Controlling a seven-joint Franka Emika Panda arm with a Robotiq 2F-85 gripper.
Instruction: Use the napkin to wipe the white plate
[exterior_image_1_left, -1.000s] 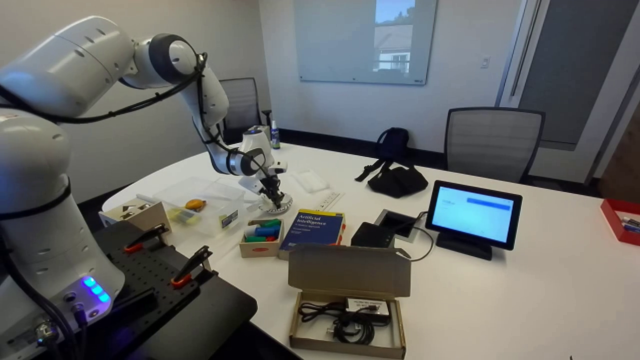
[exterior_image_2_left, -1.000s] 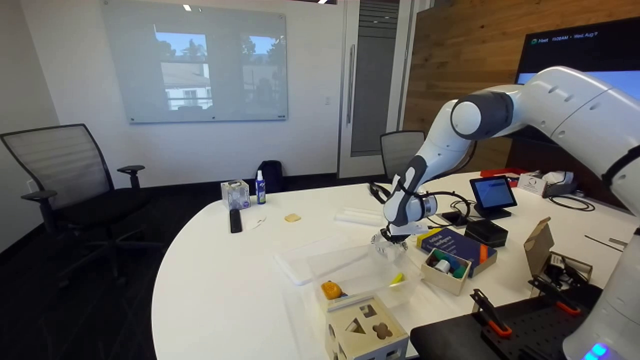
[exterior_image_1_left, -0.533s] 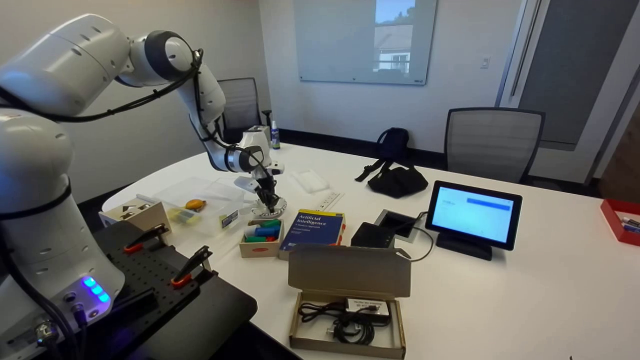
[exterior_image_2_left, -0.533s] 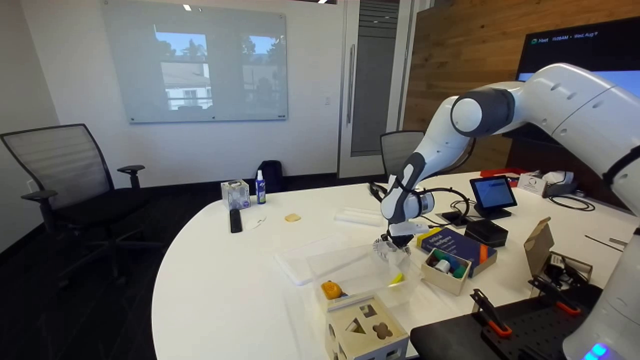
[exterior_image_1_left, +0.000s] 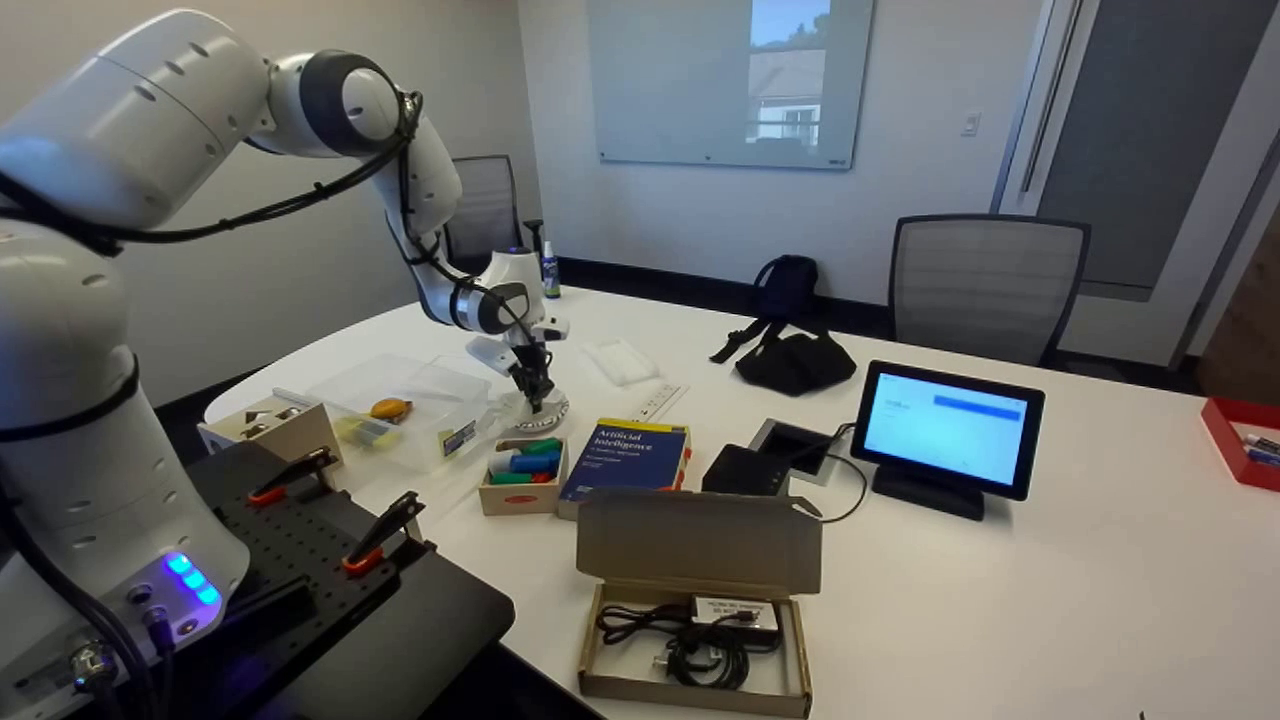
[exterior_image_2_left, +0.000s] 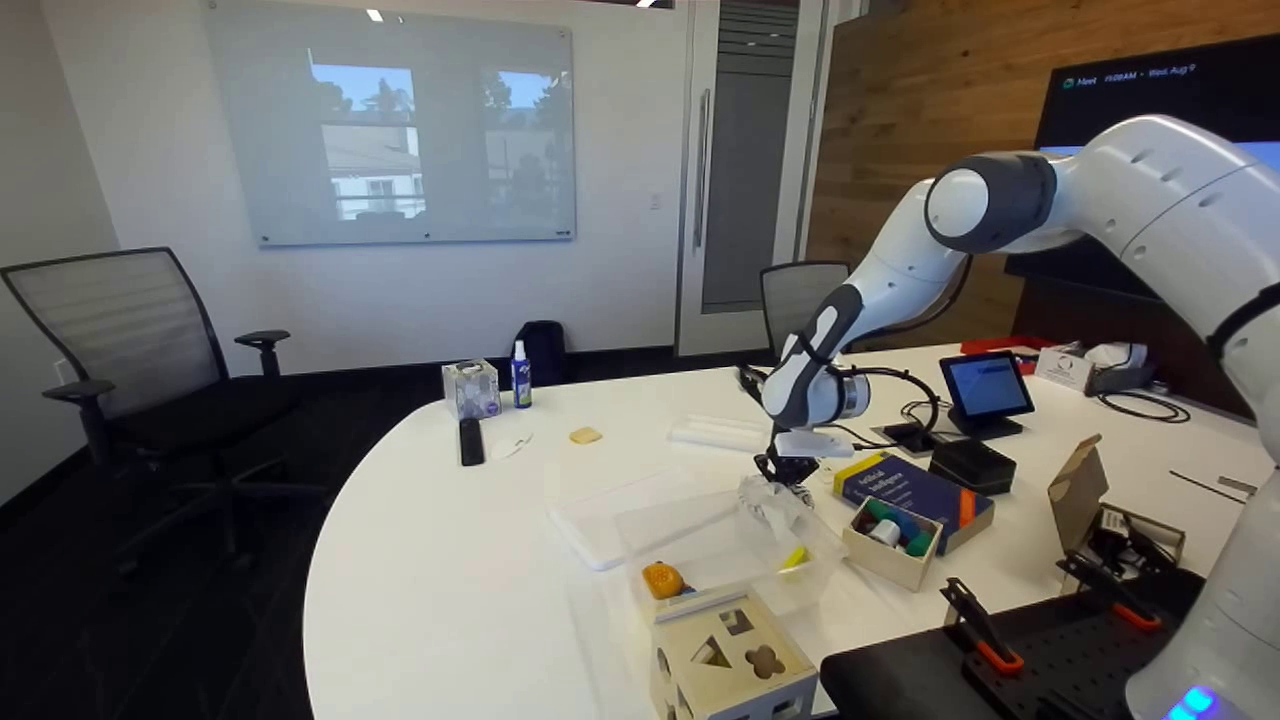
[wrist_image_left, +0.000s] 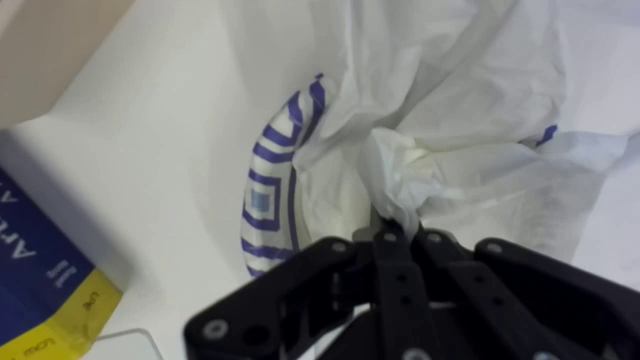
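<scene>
The white plate (wrist_image_left: 267, 200) has a purple-patterned rim; it lies on the table and shows in an exterior view (exterior_image_1_left: 550, 421). The white crumpled napkin (wrist_image_left: 465, 110) covers most of it in the wrist view, leaving the rim's left side bare. In an exterior view the napkin (exterior_image_2_left: 775, 503) hangs from the fingertips over the plate. My gripper (wrist_image_left: 404, 232) is shut on a pinched fold of the napkin, above the plate. In an exterior view the gripper (exterior_image_1_left: 535, 398) points down over the plate. Much of the plate's middle is hidden under the napkin.
A box of markers (exterior_image_1_left: 525, 480) and a blue book (exterior_image_1_left: 628, 460) lie close to the plate. A clear plastic bin (exterior_image_2_left: 720, 560) stands beside it, with a wooden shape box (exterior_image_2_left: 735, 655) by the bin. A power strip (exterior_image_1_left: 658, 402) lies behind.
My gripper moved slightly toward the markers box side, then rose a little with the napkin. The plate has slid slightly the same way. More of the napkin shows now below the fingers.
</scene>
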